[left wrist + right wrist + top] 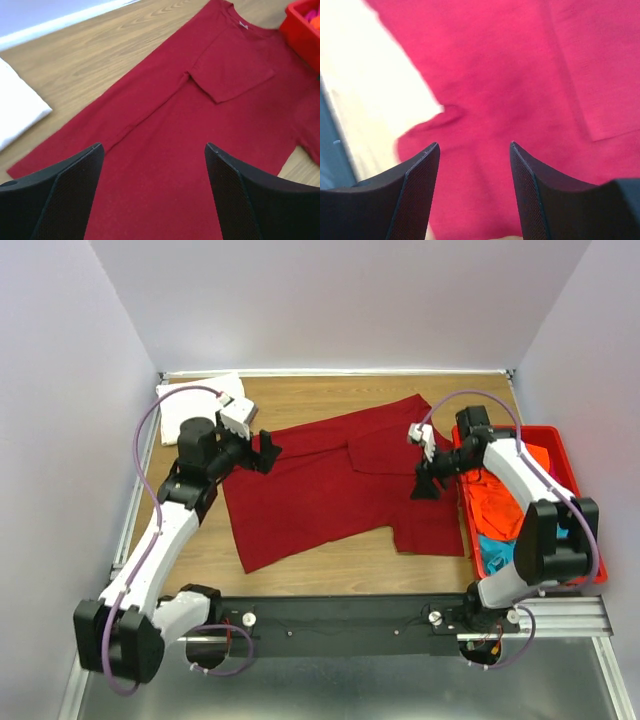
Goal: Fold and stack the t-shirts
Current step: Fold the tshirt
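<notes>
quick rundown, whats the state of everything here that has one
red shirt: spread flat, one sleeve folded in
white shirt: folded, far left corner
orange shirt: crumpled in the bin
teal shirt: crumpled in the bin
bin: upright, holding loose shirts
left gripper: jaws open, empty, over the red shirt
right gripper: jaws open, empty, over the red shirt

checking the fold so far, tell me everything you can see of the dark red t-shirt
The dark red t-shirt is soft matte cloth lying flat and slanted on the wooden table. Its far side looks folded inward, one short sleeve over the chest; the tagged collar lies far right, near the red bin. The other sleeve lies spread at near right. The left gripper and right gripper hang open over it, gripping nothing.
</notes>
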`<action>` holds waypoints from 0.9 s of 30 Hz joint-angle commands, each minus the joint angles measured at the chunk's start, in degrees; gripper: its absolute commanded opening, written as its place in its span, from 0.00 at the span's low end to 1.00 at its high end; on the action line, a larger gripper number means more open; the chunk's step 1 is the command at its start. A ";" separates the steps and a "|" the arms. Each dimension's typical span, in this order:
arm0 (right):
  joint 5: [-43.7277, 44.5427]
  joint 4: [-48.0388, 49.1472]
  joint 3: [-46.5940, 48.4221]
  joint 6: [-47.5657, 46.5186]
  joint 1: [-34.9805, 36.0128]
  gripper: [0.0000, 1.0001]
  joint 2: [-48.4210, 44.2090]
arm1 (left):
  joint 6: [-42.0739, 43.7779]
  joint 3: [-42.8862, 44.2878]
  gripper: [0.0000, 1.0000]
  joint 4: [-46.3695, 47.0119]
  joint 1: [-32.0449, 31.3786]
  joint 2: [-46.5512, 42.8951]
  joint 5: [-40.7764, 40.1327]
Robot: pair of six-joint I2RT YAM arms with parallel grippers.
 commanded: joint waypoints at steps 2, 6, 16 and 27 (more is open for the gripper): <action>-5.37 0.25 -6.91 0.57 -0.23 0.66 -8.29 | 8.63 -5.33 0.90 2.03 -3.62 -8.76 -8.98; -2.66 5.79 -14.55 2.68 -0.23 0.67 -16.10 | 7.32 -7.98 0.98 3.72 -3.62 -16.23 -14.59; 0.26 10.90 -18.35 6.47 -1.02 0.69 -19.20 | 18.12 -4.38 0.98 -5.24 -6.25 -18.88 -8.71; 0.26 10.99 -18.88 6.73 -1.02 0.69 -19.64 | 33.32 -8.51 0.98 -16.75 -15.14 -23.54 -16.54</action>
